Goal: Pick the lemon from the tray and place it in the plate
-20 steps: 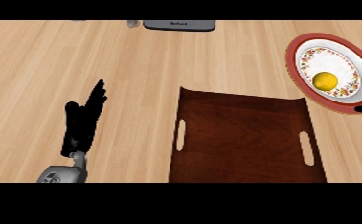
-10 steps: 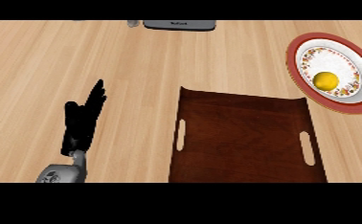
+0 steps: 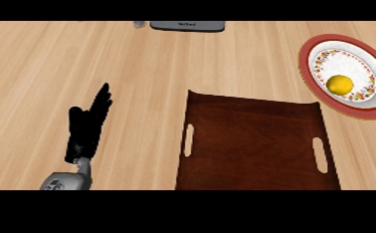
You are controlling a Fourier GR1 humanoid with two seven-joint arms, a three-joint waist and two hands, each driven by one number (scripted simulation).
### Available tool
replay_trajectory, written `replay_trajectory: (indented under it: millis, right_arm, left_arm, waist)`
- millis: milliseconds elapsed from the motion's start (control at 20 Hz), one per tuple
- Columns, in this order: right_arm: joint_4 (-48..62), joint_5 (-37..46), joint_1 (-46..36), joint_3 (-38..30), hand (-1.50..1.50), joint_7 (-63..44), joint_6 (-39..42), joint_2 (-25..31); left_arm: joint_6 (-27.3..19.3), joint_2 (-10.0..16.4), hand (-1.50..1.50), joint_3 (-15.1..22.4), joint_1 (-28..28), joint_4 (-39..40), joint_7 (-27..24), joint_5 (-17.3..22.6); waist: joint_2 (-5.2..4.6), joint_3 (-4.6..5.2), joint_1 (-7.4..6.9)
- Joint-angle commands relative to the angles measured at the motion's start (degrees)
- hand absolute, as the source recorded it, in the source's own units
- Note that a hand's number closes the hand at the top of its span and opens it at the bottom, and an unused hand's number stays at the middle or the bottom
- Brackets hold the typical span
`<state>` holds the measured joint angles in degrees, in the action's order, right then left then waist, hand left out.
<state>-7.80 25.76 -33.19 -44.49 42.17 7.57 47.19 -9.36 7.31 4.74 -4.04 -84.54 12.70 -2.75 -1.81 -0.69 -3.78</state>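
A yellow lemon (image 3: 340,84) lies on the white plate (image 3: 329,57) with a red rim at the far right of the counter. The dark brown tray (image 3: 253,145) sits in the lower middle with nothing on it. My left hand (image 3: 84,130) rests at the lower left, fingers straight and pointing up, well apart from the tray. My right hand shows nowhere in this view.
A grey flat appliance (image 3: 187,26) lies at the counter's far edge, with a small metal object (image 3: 138,25) beside it. Bare wooden counter spreads between the left hand and the tray and across the far middle.
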Motion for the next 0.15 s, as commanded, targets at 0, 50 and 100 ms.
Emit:
replay_trajectory:
  millis: [0,50,100]
  right_arm:
    - [-0.07,-0.02,1.09,-0.13,-1.50,0.40,-0.48,0.38]
    - [-0.28,0.38,-0.17,0.30,-1.50,-1.43,-0.72,1.09]
    - [-0.33,0.26,0.77,0.05,-1.50,-0.40,-2.28,0.38]
  left_arm:
    - [-0.48,-0.34,0.00,0.36,-0.59,0.51,0.43,-0.72]
    - [-0.68,-0.78,0.00,0.07,-0.83,0.93,-0.21,-0.44]
    - [0.34,-0.25,0.00,-0.46,-0.69,1.76,-0.84,0.33]
  waist:
    - [-0.13,-0.07,0.16]
    - [0.04,0.06,0.17]
    - [-0.23,-0.01,0.00]
